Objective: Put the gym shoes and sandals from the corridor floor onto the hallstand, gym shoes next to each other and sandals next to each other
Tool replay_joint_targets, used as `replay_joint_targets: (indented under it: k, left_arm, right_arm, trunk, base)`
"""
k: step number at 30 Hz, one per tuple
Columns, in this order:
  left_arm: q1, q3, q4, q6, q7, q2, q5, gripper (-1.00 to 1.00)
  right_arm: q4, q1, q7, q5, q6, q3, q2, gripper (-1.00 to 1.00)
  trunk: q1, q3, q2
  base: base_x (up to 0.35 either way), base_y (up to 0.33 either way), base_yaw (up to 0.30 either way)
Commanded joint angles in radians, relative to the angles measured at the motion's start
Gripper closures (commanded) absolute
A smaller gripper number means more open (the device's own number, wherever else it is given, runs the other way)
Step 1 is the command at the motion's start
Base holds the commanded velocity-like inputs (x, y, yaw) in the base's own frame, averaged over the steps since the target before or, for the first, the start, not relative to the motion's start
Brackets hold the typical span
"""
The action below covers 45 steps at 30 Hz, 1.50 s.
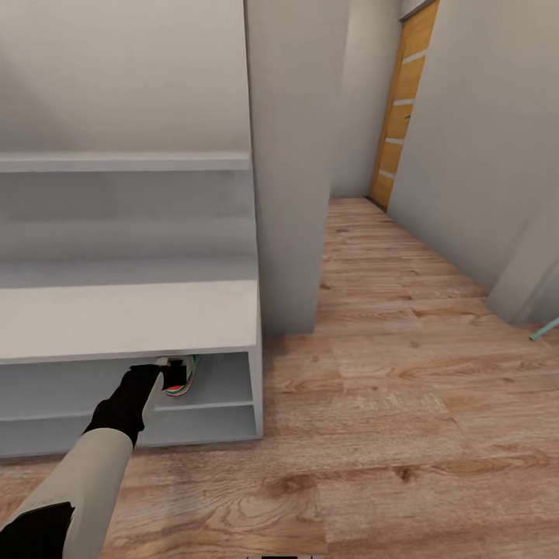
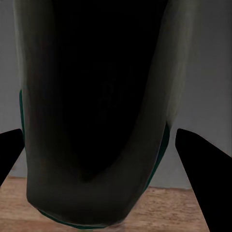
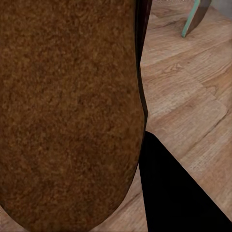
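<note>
**Left arm reaches a gym shoe into the hallstand; a sandal sits against the right fingers**

Head view: the hallstand (image 1: 128,314) fills the left half of the frame, its flat top pale above open bays. At lower left the left arm reaches up into the upper bay, and the left gripper (image 1: 159,374) sits at the bay's mouth, just under the top board. A gym shoe (image 1: 183,377) shows right at the fingertips, its green and red edge peeking out inside the bay. The corridor floor (image 1: 404,404) runs off to the upper right toward an orange door (image 1: 401,109).

Left wrist view: the gym shoe's dark sole (image 2: 96,111) stands between the two black fingers (image 2: 200,169), which flank it at lower left and lower right, spread to its width and open around it, with a gap at the right-hand finger.

Right wrist view: a sandal (image 3: 67,111), brown and grainy, covers the left of the frame. One black finger (image 3: 174,193) lies just beside its edge at lower right; whether the right gripper holds it I cannot tell.
</note>
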Motion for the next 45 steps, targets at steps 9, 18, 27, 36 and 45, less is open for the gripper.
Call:
replay_joint_targets:
  k: [9,18,27,36,45]
  left_arm:
    - [0.0,0.002,-0.001,0.004,-0.003,0.0,-0.007,1.0]
    - [0.0,-0.003,0.0,0.004,-0.005,0.001,-0.007,-1.0]
    - [0.0,0.001,-0.001,0.004,-0.004,0.005,-0.006,-1.0]
    - [0.0,0.001,0.0,0.003,-0.004,0.005,-0.006,-1.0]
    - [0.003,-0.002,0.002,-0.035,-0.006,0.008,-0.006,-1.0]
  right_arm:
    - [0.0,-0.001,0.008,-0.005,0.0,-0.003,0.001,1.0]
    - [0.0,-0.001,0.008,-0.005,0.0,-0.003,0.001,1.0]
    - [-0.001,-0.001,0.008,-0.005,0.0,-0.003,0.0,1.0]
    - [-0.001,-0.001,0.008,-0.005,0.0,-0.003,0.001,1.0]
    - [0.001,-0.001,0.008,-0.005,0.0,-0.002,0.001,1.0]
  trunk:
    - [0.0,-0.001,0.0]
    - [0.0,-0.001,0.0]
    - [0.0,-0.001,0.0]
    - [0.0,-0.001,0.0]
    - [0.0,-0.001,0.0]
  base:
    - [0.014,0.0,0.0]
    - [0.0,0.0,0.0]
    - [0.0,0.0,0.0]
    - [-0.183,0.042,0.0]
    - [-0.31,0.099,0.0]
